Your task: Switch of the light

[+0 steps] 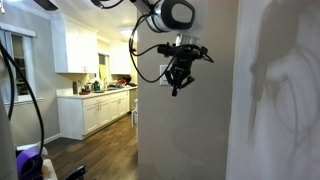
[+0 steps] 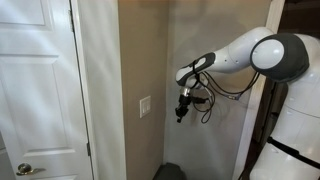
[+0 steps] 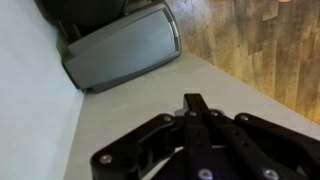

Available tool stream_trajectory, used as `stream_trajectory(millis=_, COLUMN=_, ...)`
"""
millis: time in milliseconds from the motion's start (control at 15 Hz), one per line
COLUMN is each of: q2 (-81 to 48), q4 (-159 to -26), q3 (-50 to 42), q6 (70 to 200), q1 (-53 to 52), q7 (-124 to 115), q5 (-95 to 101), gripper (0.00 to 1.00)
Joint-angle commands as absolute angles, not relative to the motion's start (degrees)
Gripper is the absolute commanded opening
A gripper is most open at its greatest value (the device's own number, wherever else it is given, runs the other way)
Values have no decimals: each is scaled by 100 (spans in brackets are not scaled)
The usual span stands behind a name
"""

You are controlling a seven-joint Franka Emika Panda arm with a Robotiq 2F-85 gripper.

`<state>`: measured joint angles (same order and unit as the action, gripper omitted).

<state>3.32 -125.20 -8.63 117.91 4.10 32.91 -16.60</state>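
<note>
Switch (image 2: 146, 106) sits on the wall (image 2: 200, 50), level with the end effector (image 2: 181, 116) and near it, not touching. End effector is clenched on nothing, likely so the joined fingertips (image 3: 193, 103) make one stiff tip for pressing. Arm (image 2: 240, 55) reaches in sideways, wrist bent, tip pointing down.

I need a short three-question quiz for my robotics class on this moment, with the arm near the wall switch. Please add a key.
1. True or false: the gripper is touching the light switch.
2. In an exterior view, what stands to the left of the switch? A) a white door B) a bookshelf C) a ladder
3. In the wrist view, how do the jaws stand?
Key: 1 false, a gap shows between them. 2 A. 3 shut, tips together.
</note>
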Motion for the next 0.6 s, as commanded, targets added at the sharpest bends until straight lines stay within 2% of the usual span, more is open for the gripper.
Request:
stream_trajectory(millis=0, q2=-5, q4=-12178, q3=-802, q6=11748, q1=421, q7=4013, q5=-2224, gripper=0)
stream_trajectory(millis=533, q2=-440, q4=-11876, q3=-333, q6=12675, q1=361, q7=4293, q5=-2685, gripper=0)
